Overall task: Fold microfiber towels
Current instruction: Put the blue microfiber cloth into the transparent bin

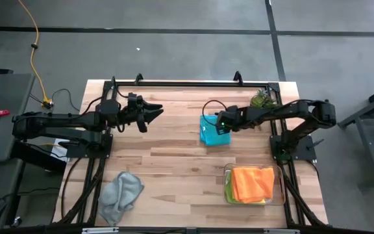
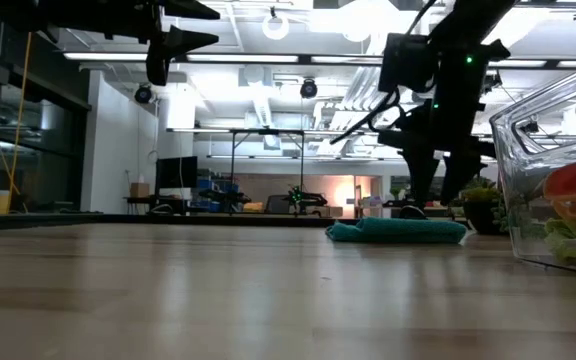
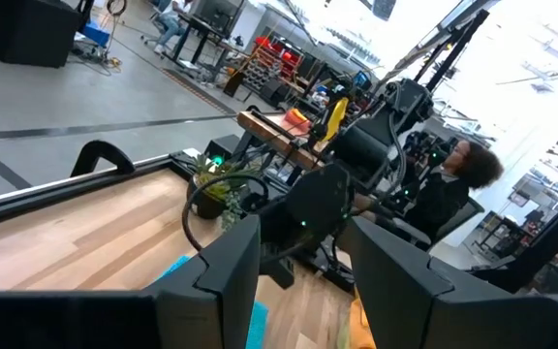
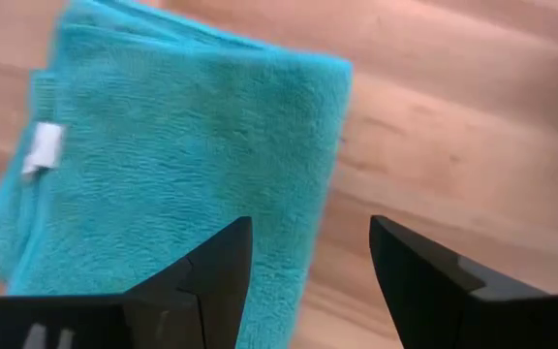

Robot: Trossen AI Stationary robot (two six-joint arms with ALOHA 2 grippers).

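The left arm reaches from nine o'clock toward the middle, its claw (image 1: 153, 112) held high in the air with the fingers (image 3: 223, 276) spread apart and nothing between them. The right arm stretches in from three o'clock, elbow bent near the edge, wrist tipped downward. Its claw (image 1: 211, 125) hangs low, fingers (image 4: 211, 276) parted and empty.

Grey floor (image 1: 174, 16), bright ceiling lights (image 2: 278, 25)
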